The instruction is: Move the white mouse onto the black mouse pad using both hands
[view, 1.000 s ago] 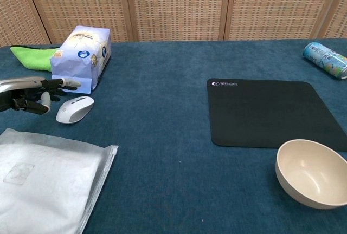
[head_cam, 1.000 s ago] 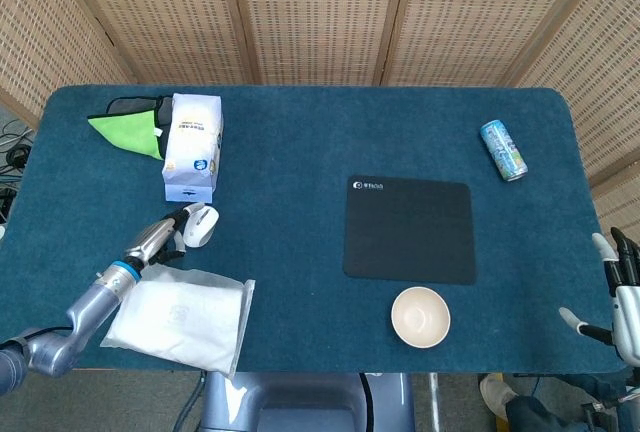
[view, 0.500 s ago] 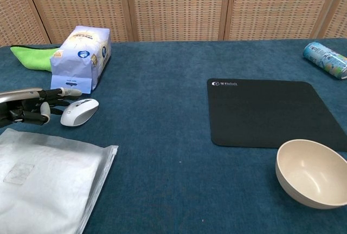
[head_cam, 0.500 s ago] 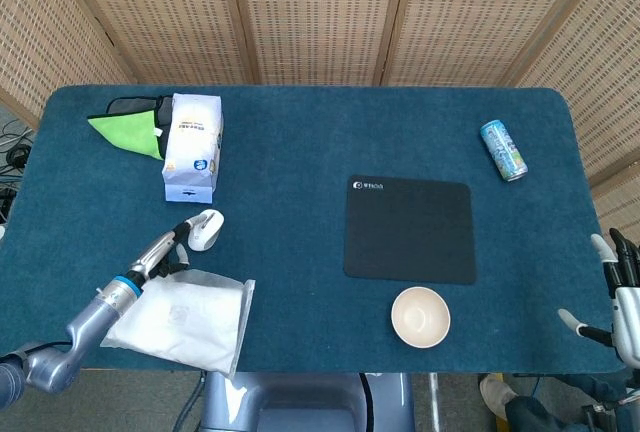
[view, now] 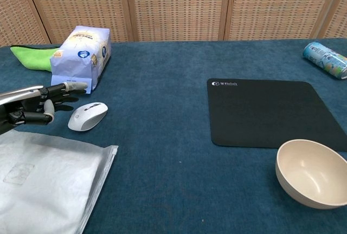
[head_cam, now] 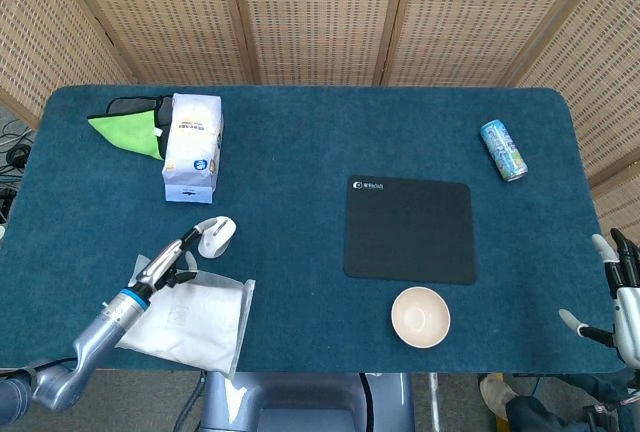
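At the far left of the blue table (head_cam: pixel 300 142), a green cloth (head_cam: pixel 125 130) lies beside a pale blue-and-white bag (head_cam: pixel 192 147) that lies on its side. Nearer the front edge, the left hand (head_cam: pixel 165 267) reaches in low over the table, its fingers (view: pixel 65 87) stretched out flat and apart, holding nothing; in the chest view their tips lie just beside the white mouse (view: pixel 87 116), and whether they touch it I cannot tell. The mouse sits on the bare table, just ahead of a white plastic pouch (head_cam: pixel 190 320) at the front edge and well apart from the black mouse pad (head_cam: pixel 409 229), which lies right of centre. Just in front of the pad stands an empty cream bowl (head_cam: pixel 420 316). A light blue can (head_cam: pixel 502 149) lies on its side towards the far right. At the right edge of the head view the right hand (head_cam: pixel 618 297) hangs off the table, fingers spread and empty.
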Available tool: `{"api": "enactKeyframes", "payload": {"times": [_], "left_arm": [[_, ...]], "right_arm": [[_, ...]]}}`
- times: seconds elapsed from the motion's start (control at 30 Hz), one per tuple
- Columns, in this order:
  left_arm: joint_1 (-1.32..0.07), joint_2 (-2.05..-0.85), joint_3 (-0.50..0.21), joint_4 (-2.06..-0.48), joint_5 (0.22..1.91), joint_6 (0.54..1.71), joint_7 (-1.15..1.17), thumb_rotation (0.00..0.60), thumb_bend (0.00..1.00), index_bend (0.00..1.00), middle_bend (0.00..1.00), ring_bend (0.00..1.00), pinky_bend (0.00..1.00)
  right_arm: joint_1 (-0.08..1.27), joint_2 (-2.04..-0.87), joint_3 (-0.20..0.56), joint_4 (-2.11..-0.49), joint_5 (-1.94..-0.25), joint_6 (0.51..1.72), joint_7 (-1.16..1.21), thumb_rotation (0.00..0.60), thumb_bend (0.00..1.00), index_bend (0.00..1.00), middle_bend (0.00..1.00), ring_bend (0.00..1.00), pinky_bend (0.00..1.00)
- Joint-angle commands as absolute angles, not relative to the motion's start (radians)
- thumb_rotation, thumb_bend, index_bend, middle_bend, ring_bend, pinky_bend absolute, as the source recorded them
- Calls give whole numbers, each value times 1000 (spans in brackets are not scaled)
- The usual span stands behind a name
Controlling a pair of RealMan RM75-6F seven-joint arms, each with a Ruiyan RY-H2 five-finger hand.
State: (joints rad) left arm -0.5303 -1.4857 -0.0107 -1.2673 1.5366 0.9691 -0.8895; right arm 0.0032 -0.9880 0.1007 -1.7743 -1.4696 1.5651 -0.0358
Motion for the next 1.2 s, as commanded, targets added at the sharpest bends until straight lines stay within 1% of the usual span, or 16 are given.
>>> {"api": "enactKeyframes", "payload": {"times": [0.03, 0.07, 0.13, 0.17, 0.2, 0.27, 0.3, 0.37, 0.43, 0.47, 0.57, 0.77, 0.93, 1.2], "left_arm": [[-515, -1491, 3, -1229, 1593, 1047, -789, 600, 990, 0, 0, 0, 42], [-517, -1488, 9, -1216, 1613, 1064, -749, 600, 954, 0, 0, 0, 42], [-524, -1480, 17, -1197, 1642, 1081, -673, 600, 772, 0, 0, 0, 42], [-533, -1469, 22, -1184, 1661, 1086, -601, 600, 618, 0, 0, 0, 43], [-548, -1452, 27, -1160, 1694, 1093, -490, 600, 492, 0, 0, 0, 43], [-561, -1435, 26, -1146, 1720, 1104, -351, 600, 352, 0, 0, 0, 42], [-572, -1426, 26, -1126, 1747, 1118, -260, 600, 313, 0, 0, 0, 42], [-584, -1427, 29, -1085, 1788, 1152, -167, 600, 261, 0, 0, 0, 42], [-608, -1446, 45, -983, 1873, 1225, -101, 600, 238, 0, 0, 0, 43], [-626, -1463, 63, -901, 1926, 1269, -91, 600, 231, 0, 0, 0, 42], [-662, -1517, 106, -706, 2013, 1348, -104, 600, 220, 0, 0, 0, 42], [-724, -1626, 195, -386, 2108, 1416, -134, 600, 223, 0, 0, 0, 42], [-767, -1692, 250, -245, 2138, 1414, -135, 600, 237, 0, 0, 0, 42], [-826, -1764, 315, -163, 2146, 1358, -142, 600, 246, 0, 0, 0, 42]], "right_arm": [[3, -987, 100, -1775, -1470, 1565, -35, 600, 53, 0, 0, 0, 0], [3, -987, 100, -1775, -1470, 1564, -34, 600, 53, 0, 0, 0, 0], [3, -986, 99, -1775, -1470, 1563, -32, 600, 53, 0, 0, 0, 0], [3, -986, 99, -1775, -1469, 1563, -31, 600, 53, 0, 0, 0, 0], [3, -985, 100, -1776, -1468, 1563, -30, 600, 53, 0, 0, 0, 0], [3, -984, 101, -1777, -1465, 1562, -30, 600, 53, 0, 0, 0, 0], [4, -984, 101, -1779, -1463, 1561, -31, 600, 53, 0, 0, 0, 0], [4, -984, 102, -1780, -1460, 1561, -34, 600, 53, 0, 0, 0, 0], [4, -985, 104, -1782, -1456, 1561, -39, 600, 53, 0, 0, 0, 0], [4, -985, 105, -1782, -1453, 1560, -41, 600, 53, 0, 0, 0, 0], [6, -987, 106, -1781, -1445, 1554, -43, 600, 53, 0, 0, 0, 0], [13, -989, 114, -1777, -1417, 1538, -51, 600, 53, 0, 0, 0, 0], [19, -990, 122, -1778, -1396, 1527, -58, 600, 52, 0, 0, 0, 0], [27, -989, 136, -1775, -1356, 1510, -63, 600, 53, 0, 0, 0, 0]]}}
